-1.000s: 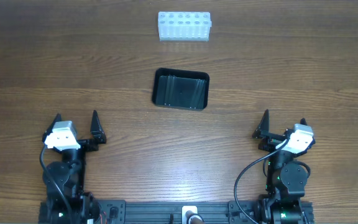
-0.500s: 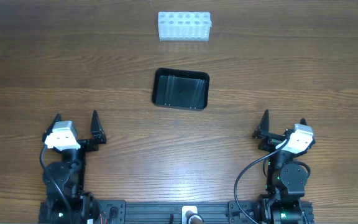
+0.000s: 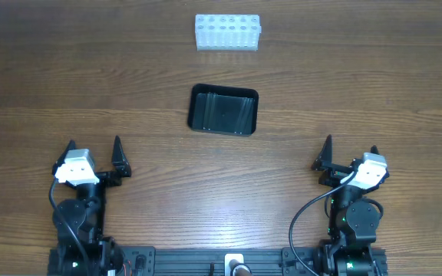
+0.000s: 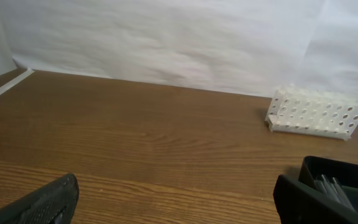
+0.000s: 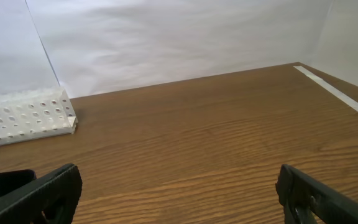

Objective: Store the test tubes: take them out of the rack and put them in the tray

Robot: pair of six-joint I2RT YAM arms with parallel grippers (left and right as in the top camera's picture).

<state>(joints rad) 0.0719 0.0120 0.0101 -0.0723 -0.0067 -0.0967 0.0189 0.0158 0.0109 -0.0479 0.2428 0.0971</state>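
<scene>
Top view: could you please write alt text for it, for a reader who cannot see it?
A white test tube rack stands at the far side of a wooden table, with a black tray nearer the middle. The left gripper and right gripper sit open near the front edge, well short of both.

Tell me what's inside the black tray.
Clear test tubes lie side by side on the floor of the black tray, seen from above. Their exact count is hard to tell. In the left wrist view, the gripper's right finger and the picture's edge hide part of them.
</scene>
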